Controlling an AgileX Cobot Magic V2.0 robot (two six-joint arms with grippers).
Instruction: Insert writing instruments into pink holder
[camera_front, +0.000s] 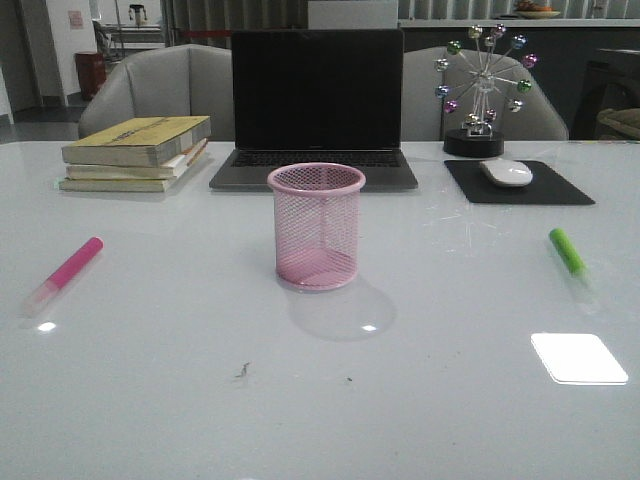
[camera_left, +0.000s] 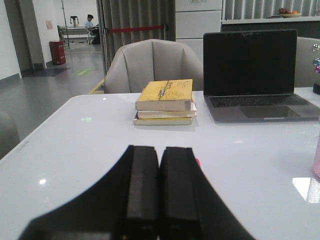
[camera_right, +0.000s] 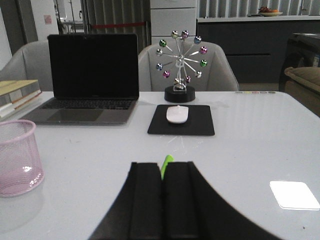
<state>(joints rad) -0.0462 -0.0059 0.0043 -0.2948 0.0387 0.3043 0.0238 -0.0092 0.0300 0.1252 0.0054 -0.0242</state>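
First, both sets of jaws are nearly shut, so each should open wide over its marker, pink marker (camera_front: 64, 272) and green marker (camera_front: 567, 250), before the pink holder (camera_front: 316, 226).

On white table (camera_front: 320, 400): stacked books (camera_front: 137, 152) far left, open dark laptop (camera_front: 316, 105) centre, white mouse (camera_front: 506, 172) on black pad (camera_front: 520, 185), what looks like a ferris-wheel ornament (camera_front: 484, 85) behind.

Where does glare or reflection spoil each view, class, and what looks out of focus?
Front view: bright rectangular glare patch on the glossy table; pink holder sharp. Left wrist view: left gripper dark, slightly soft; a glare patch at right. Right wrist view: similar glare patch; right gripper blurred.
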